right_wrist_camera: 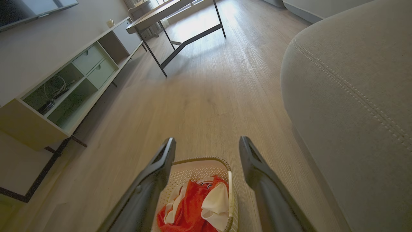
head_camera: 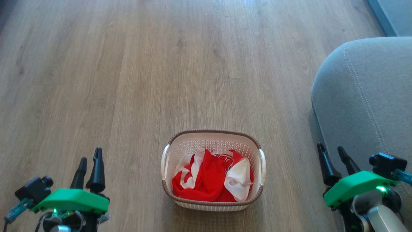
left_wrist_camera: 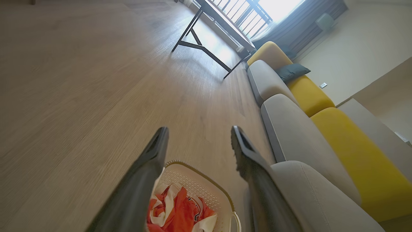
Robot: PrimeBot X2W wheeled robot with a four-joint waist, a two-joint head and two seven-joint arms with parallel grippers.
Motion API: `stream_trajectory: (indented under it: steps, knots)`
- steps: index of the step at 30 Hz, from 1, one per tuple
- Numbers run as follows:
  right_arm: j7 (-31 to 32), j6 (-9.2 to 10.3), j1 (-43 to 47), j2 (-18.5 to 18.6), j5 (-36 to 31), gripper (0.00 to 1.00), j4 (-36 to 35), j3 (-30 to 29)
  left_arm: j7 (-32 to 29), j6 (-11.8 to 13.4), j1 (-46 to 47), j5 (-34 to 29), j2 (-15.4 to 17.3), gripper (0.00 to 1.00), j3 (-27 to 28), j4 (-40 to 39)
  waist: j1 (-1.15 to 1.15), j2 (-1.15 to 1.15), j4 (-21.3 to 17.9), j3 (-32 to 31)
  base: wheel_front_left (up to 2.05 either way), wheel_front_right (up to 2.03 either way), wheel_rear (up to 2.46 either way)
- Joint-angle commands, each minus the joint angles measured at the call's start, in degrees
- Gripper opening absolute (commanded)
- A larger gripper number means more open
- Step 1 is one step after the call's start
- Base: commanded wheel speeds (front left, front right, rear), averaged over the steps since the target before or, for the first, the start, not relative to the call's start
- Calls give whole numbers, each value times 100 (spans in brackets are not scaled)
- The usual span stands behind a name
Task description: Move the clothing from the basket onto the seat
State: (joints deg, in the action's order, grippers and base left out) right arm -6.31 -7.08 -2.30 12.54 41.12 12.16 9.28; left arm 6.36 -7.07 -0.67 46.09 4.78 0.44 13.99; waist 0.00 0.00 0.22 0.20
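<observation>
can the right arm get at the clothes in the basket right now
Probably yes: the right gripper is open and empty, the clothing lies uncovered in the basket, and floor alone separates them.

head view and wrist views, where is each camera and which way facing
head view: on the head, facing down at the basket of clothing; left end effector and right end effector low in the corners.
left wrist view: left wrist, facing along the floor toward a table; own fingers.
right wrist view: right wrist, same heading; own fingers.
shared: basket, clothing, seat in all.
</observation>
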Motion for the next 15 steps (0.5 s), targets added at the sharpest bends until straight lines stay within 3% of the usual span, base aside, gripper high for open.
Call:
stream_trajectory:
  steps: [1, 15]
  knots:
    - [-94, -28, -319, 170, -175, 100, -167, 79, 90, -25, 182, -166, 132, 100, 82, -225, 0, 0, -2, -1, 0, 0, 0]
    - [-330, -32, -376, 377, -1064, 100, -137, 297, 325, -30, 159, -1075, 259, 100, -11, -277, 0, 0, -31, -11, 0, 0, 0]
